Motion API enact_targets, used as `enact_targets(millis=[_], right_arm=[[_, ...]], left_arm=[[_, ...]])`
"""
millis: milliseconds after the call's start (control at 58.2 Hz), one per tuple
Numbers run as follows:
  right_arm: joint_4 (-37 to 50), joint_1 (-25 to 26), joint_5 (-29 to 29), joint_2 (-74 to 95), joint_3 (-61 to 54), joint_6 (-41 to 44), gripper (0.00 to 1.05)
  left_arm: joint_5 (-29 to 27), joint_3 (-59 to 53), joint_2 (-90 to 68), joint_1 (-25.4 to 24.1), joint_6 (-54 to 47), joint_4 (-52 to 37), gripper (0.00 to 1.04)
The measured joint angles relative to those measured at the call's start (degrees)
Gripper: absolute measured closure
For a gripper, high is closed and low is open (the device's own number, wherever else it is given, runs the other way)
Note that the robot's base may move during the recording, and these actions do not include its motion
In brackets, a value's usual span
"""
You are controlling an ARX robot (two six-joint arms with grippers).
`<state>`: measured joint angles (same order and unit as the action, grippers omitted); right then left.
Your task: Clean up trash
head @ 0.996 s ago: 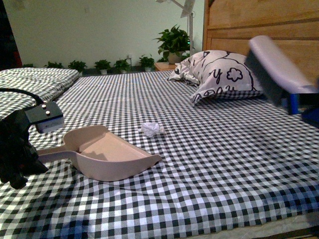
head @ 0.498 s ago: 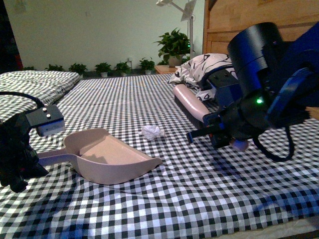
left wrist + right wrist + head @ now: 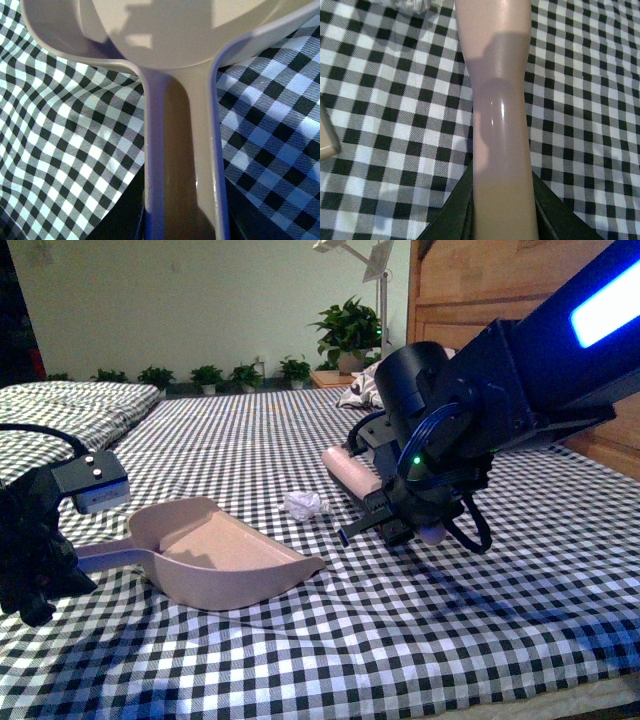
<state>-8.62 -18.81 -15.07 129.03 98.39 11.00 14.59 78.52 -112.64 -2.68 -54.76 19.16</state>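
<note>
A: What's changed?
B: The right pincer (image 3: 400,525), clamped on the brush (image 3: 350,472), has swung down beside the trash (image 3: 304,504) lying on the bed (image 3: 520,620).
A: And the left?
B: The left pincer (image 3: 45,575) grips the dustpan (image 3: 225,555), mouth facing it; a sweep looks next.

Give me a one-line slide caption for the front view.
Right gripper brings brush toward paper wad; left gripper holds dustpan.

The trash (image 3: 304,504) is 1 small crumpled wad of white paper, lying loose on the checked bedspread (image 3: 300,420), just beyond the beige dustpan's (image 3: 225,560) open mouth.
</note>
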Motion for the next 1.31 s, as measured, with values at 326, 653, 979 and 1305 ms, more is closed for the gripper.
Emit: enact_targets(millis=[326,653,979,1305], right_arm=[[-7.0,-0.9,-1.6,7.3,11.1,2.9,0.85],[-15.8,-0.8,10.7,5.9,10.1,2.4,0.85],[-19.4,3.7,29.3,-9.2,-0.5,9.4,0.85],[-8.4,10.8,17.7,-11.8,-2.5,7.9,0.85]], left_arm=[[0.0,0.0,0.0,0.0,0.0,0.0,0.79],[0.0,0.0,0.0,0.0,0.0,0.0,0.79],[0.0,0.0,0.0,0.0,0.0,0.0,0.79],[0.0,0.0,0.0,0.0,0.0,0.0,0.79]])
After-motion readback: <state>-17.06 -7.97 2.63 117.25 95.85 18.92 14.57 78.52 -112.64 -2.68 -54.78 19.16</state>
